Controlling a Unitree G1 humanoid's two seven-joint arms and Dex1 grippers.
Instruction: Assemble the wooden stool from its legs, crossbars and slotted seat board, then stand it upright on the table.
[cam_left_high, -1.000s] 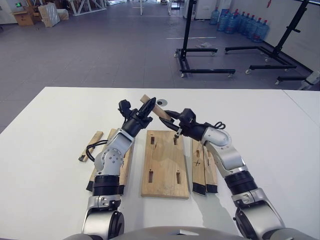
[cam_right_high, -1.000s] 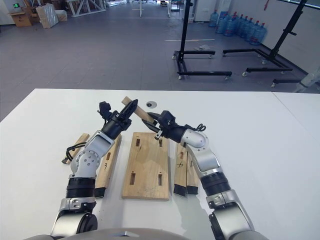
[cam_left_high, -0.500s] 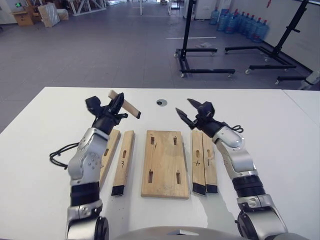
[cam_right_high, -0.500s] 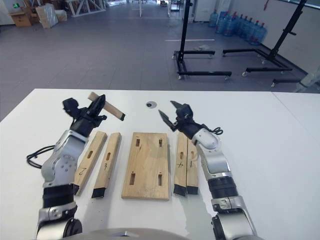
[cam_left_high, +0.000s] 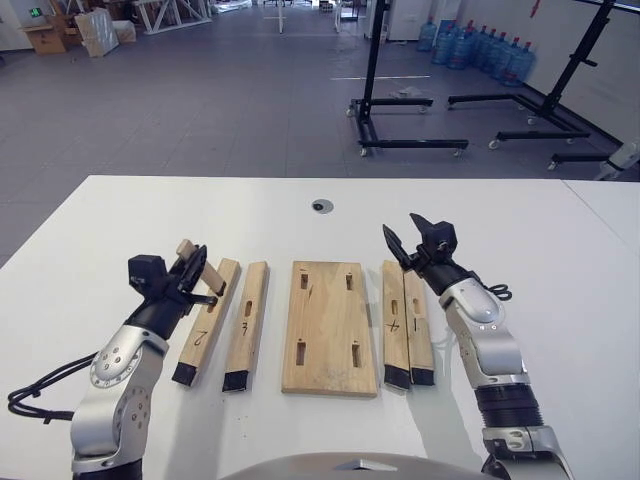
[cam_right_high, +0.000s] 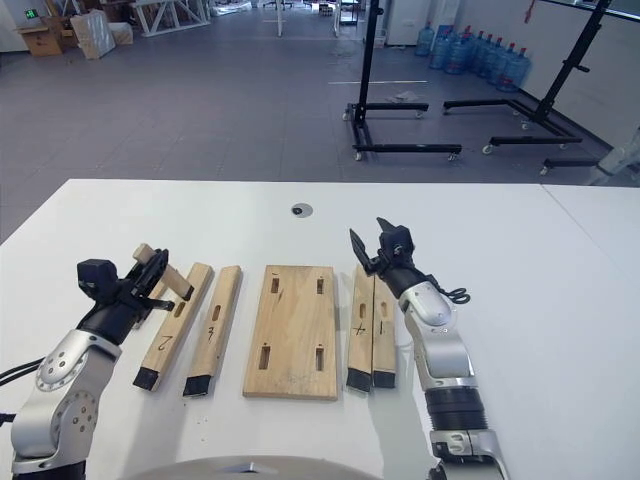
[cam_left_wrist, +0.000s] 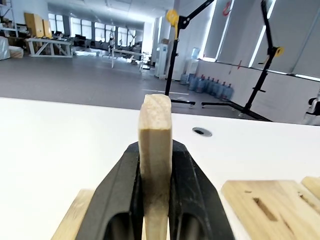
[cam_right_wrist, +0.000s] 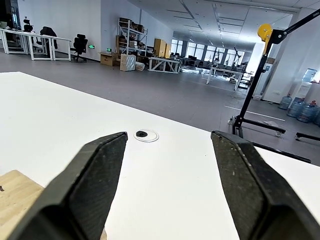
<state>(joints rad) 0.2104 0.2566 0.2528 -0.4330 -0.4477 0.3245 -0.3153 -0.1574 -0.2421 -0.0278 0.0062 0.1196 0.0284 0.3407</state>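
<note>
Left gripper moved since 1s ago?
Yes: left gripper, shut on the crossbar, went from over the far end of the seat board to the robot's left.

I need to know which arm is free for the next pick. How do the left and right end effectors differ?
The left end effector is shut on a short wooden crossbar; the right end effector is open and empty. The left one is by the left pair of legs, the right one by the right pair of legs. Both are black and two-fingered.

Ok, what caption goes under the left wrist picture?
The left gripper grips a short wooden crossbar, with the white table behind.
</note>
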